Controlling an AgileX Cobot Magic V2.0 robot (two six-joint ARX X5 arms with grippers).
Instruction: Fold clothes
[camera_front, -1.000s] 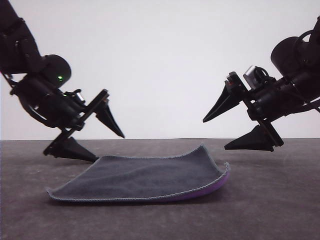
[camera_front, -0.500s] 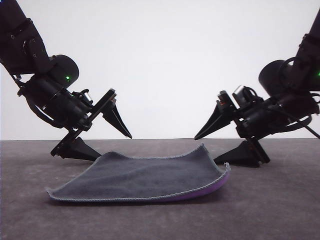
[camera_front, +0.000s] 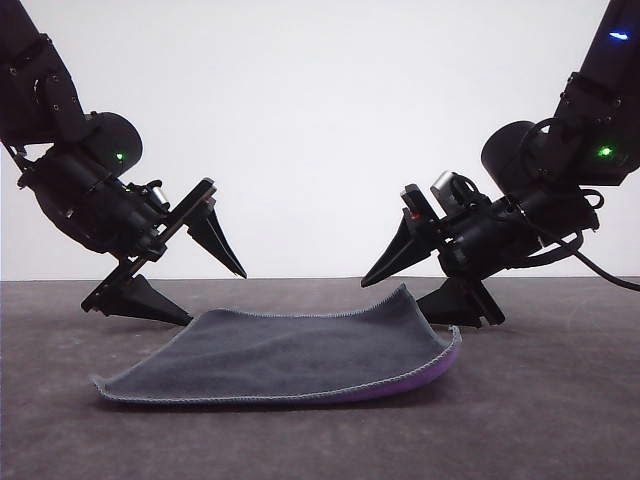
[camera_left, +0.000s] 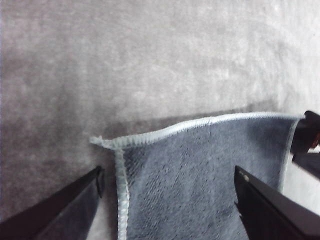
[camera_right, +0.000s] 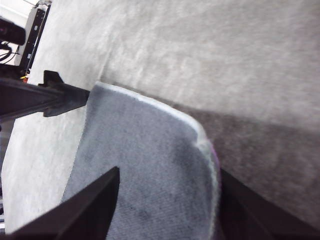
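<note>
The clothes (camera_front: 290, 355) are one small square cloth lying dark grey side up on the table, with a purple underside showing along its curled right edge. My left gripper (camera_front: 217, 298) is open at the cloth's back left corner, one finger low by the table and one above. In the left wrist view that corner (camera_left: 102, 142) lies between the open fingers (camera_left: 65, 210). My right gripper (camera_front: 392, 297) is open and straddles the raised back right corner. The right wrist view shows this lifted edge (camera_right: 200, 135) between its fingers (camera_right: 85, 210). Neither gripper holds anything.
The cloth rests on a dark grey, felt-like table (camera_front: 540, 420) with a plain white wall behind. Bare table runs in front of the cloth and to either side. The left gripper's finger (camera_right: 55, 97) shows across the cloth in the right wrist view.
The right gripper has moved left and down, closing in on the cloth's raised right corner. The left gripper shifted slightly and sits back near the left corner. The cloth has not moved.
</note>
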